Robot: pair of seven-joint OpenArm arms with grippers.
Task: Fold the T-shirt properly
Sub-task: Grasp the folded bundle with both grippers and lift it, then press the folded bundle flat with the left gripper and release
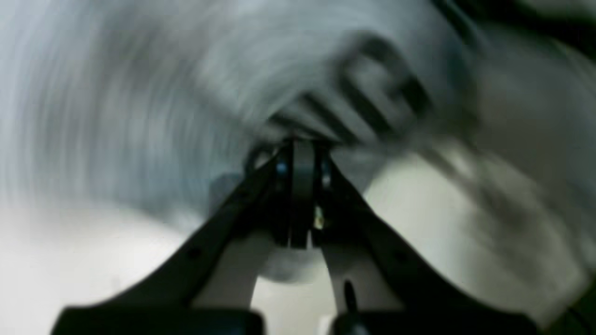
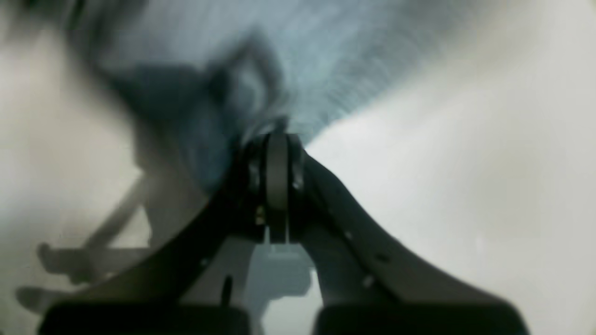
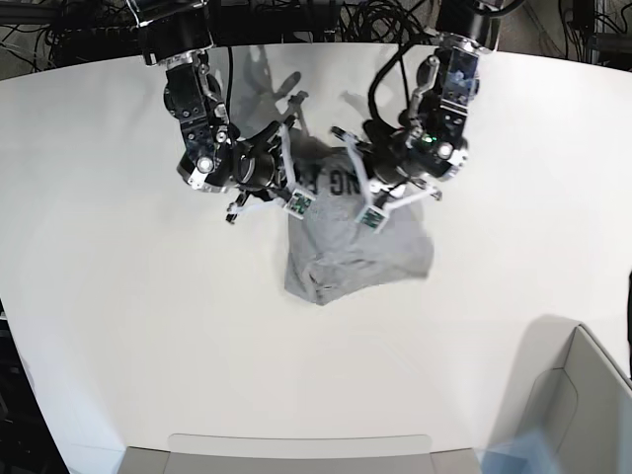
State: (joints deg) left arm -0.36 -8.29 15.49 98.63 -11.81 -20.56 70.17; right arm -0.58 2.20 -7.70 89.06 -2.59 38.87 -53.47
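Observation:
The heather-grey T-shirt [image 3: 355, 252] is held up between both grippers in the base view. Black block lettering [image 3: 341, 182] shows near its top, and its lower part bunches on the white table [image 3: 118, 296]. My left gripper [image 3: 372, 215] is shut on the shirt's right upper edge. In the blurred left wrist view its jaws [image 1: 298, 146] are closed on grey cloth with lettering [image 1: 382, 93] just beyond. My right gripper [image 3: 298, 202] is shut on the left upper edge. In the blurred right wrist view its jaws [image 2: 277, 137] are closed on grey cloth [image 2: 326, 56].
A grey open box [image 3: 573, 405] stands at the table's front right corner. A flat grey tray edge [image 3: 296, 452] lies along the front. Black cables [image 3: 346, 20] run behind the table's far edge.

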